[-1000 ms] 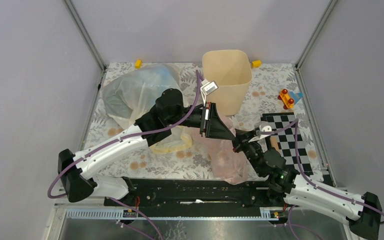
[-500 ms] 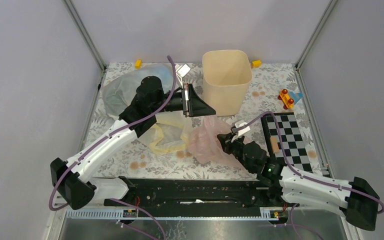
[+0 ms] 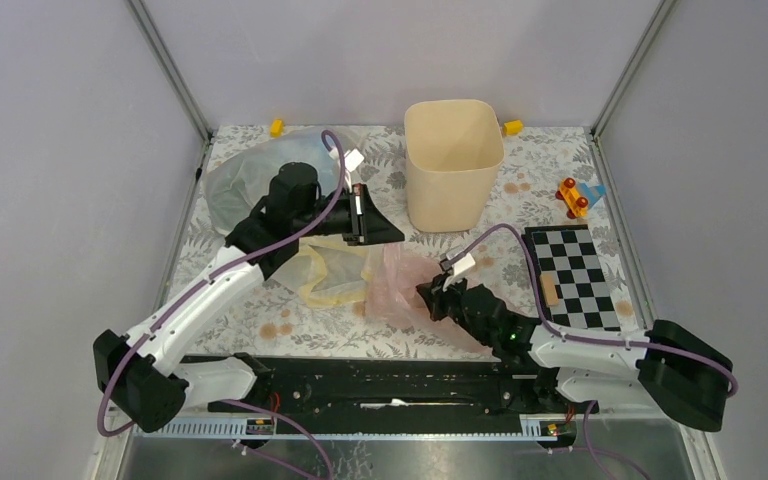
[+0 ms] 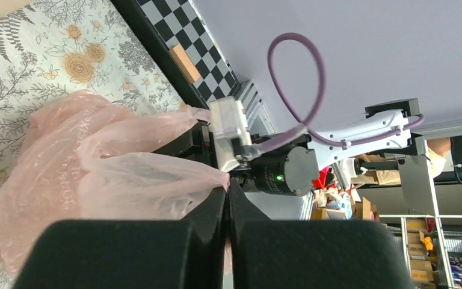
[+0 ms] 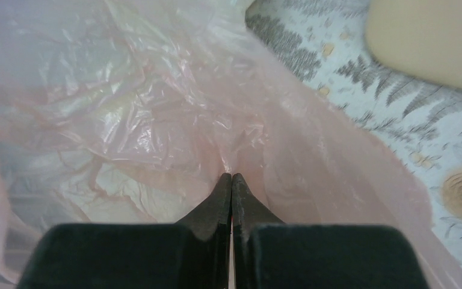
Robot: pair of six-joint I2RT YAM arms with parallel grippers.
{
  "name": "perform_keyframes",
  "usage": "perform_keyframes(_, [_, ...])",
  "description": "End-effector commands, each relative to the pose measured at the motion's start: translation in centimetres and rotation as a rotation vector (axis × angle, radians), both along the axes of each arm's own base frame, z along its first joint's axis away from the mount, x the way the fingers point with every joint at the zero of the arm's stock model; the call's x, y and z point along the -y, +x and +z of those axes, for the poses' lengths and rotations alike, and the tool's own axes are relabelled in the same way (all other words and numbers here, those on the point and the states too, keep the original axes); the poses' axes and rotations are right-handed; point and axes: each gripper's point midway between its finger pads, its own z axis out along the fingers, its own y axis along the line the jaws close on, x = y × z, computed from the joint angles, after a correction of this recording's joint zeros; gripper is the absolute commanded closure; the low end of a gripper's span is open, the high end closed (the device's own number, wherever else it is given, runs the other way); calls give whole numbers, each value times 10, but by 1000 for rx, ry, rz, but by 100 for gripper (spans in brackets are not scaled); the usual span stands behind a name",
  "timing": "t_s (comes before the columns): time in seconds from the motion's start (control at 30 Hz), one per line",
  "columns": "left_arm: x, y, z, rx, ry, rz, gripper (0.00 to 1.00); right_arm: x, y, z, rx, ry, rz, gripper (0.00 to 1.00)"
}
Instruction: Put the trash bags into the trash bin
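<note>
A cream-beige plastic bin (image 3: 447,190), squarish with rounded corners and no lid, stands upright at the far side of the flowered tablecloth (image 3: 550,160). I see no bag inside it from here.

The pale pink crinkly plastic bag (image 3: 392,285) lies on the cloth, in front of the bin and a little to its left, between the two arms. The left gripper (image 3: 398,236) hangs over the far edge of this bag. Its jaws are pressed together, and in its own camera the pink film runs to a point exactly at the fingertips (image 4: 224,191), so it seems to pinch a corner of it. The right gripper (image 3: 426,294) is low at the near right side of the same bag. Its jaws are also closed tight, and a fold of pink film is caught between the tips, with the rest of the bag spread in front of them.

A pale yellow plastic bag (image 3: 328,278) lies flat just to the left of the pink one and touches it. A bluish-clear plastic bag (image 3: 228,188) sits puffed up at the far left, partly behind the left arm.

To the right there is a black-and-white checkered board (image 3: 570,272), and farther back a small red and orange toy (image 3: 572,197). One small yellow block (image 3: 276,127) lies at the far left edge of the cloth.
</note>
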Motion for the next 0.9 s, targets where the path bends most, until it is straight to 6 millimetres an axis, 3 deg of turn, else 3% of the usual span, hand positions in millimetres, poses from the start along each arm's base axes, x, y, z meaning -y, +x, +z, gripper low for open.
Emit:
perform_keyframes(0.0, [-9, -4, 19, 93, -24, 10, 99, -14, -15, -9, -55, 86, 74, 100])
perform_keyframes(0.17, [-13, -10, 17, 93, -18, 14, 99, -19, -20, -25, -87, 74, 108, 100])
perform_keyframes(0.3, [-15, -11, 19, 99, -17, 17, 99, -46, -25, -27, -117, 11, 220, 100])
perform_keyframes(0.43, [-15, -13, 24, 97, -29, 13, 99, -60, -21, -30, -92, -46, 248, 100])
perform_keyframes(0.53, [-15, -14, 29, 102, -41, 10, 99, -60, -12, -42, -54, -143, 234, 100])
perform_keyframes(0.67, [-12, -10, 19, 88, -23, 7, 99, -52, 2, -65, -24, -302, 191, 100])
perform_keyframes(0.8, [-12, -9, 18, 88, -19, 7, 99, -49, 2, -79, -36, -328, 185, 100])
perform_keyframes(0.87, [-11, -10, 28, 80, -47, 8, 99, -51, 2, -87, -56, -336, 188, 100])
